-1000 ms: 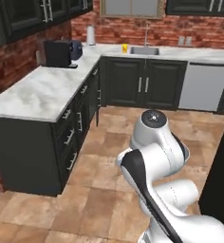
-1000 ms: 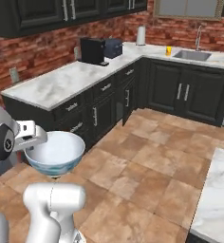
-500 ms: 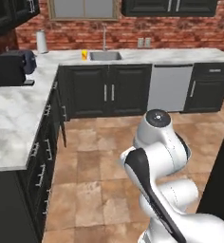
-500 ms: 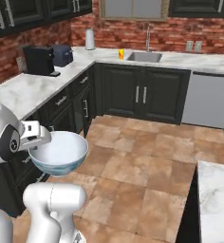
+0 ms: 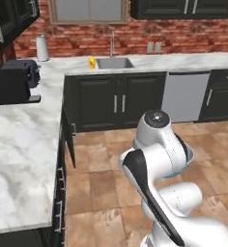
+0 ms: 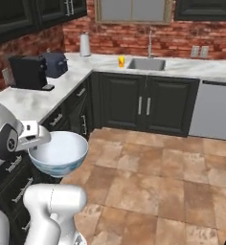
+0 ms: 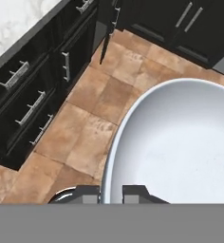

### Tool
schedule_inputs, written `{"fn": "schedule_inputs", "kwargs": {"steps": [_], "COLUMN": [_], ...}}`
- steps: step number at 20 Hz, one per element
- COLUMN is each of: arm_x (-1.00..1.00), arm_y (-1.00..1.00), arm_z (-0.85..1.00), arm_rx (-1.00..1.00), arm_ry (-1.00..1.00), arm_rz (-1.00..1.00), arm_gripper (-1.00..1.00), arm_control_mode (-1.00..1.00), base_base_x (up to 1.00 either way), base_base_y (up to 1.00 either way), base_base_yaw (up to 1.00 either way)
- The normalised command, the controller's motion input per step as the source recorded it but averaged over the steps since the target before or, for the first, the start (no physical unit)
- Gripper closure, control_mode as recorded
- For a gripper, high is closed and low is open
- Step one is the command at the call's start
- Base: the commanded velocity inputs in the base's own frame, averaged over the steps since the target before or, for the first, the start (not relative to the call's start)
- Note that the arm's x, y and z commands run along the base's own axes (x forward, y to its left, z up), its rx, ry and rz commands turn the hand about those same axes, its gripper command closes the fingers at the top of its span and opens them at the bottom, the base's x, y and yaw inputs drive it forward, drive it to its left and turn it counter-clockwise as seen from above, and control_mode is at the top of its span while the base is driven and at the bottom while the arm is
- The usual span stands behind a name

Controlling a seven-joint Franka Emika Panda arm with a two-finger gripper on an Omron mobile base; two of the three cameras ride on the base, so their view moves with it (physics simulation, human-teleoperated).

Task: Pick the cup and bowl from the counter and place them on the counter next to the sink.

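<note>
My gripper [image 6: 39, 137] is shut on the rim of the pale blue-white bowl [image 6: 60, 154], which I hold upright in the air above the tiled floor, beside the left run of the marble counter [image 6: 36, 101]. In the hand view the bowl [image 7: 180, 142] lies to the right, and its rim passes between my fingertips [image 7: 135, 193]. Behind my arm in the left base view, an edge of the bowl [image 5: 189, 154] peeks out. Just left of the sink [image 6: 146, 63], the yellow cup [image 6: 121, 61] stands on the back counter. The left base view shows the cup [image 5: 92, 62] and the sink [image 5: 114, 62] too.
A black coffee machine [image 6: 28, 72] and a dark appliance [image 6: 56, 63] sit on the left counter, with a white paper-towel roll [image 6: 84, 44] in the corner. Black cabinet fronts [image 6: 141, 105] and a grey dishwasher [image 6: 213, 110] run under the back counter. Open tiled floor [image 6: 153, 177] lies ahead.
The whole scene has slid sideways as the base moved; the sink and cup now sit nearer the middle and look closer. The bowl stays in my grip, unchanged relative to the arm.
</note>
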Motion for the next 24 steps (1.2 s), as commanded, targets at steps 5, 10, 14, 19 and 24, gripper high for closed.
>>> {"fn": "schedule_inputs", "kwargs": {"steps": [5, 10, 14, 19, 24], "arm_x": [0.00, 0.00, 0.00, 0.00, 0.00], "arm_y": [0.00, 0.00, 0.00, 0.00, 0.00], "arm_z": [0.00, 0.00, 0.00, 0.00, 0.00], "arm_rx": [0.00, 0.00, 0.00, 0.00, 0.00], "arm_ry": [0.00, 0.00, 0.00, 0.00, 0.00], "arm_rz": [0.00, 0.00, 0.00, 0.00, 0.00], "arm_gripper": [1.00, 1.00, 1.00, 1.00, 1.00], "arm_control_mode": [1.00, 1.00, 1.00, 1.00, 1.00], "base_base_x": [0.95, 1.00, 1.00, 1.00, 1.00], "base_base_y": [-0.56, -0.48, -0.24, -0.11, -0.18], "base_base_yaw": [-0.12, -0.08, -0.05, -0.06, -0.04]}}
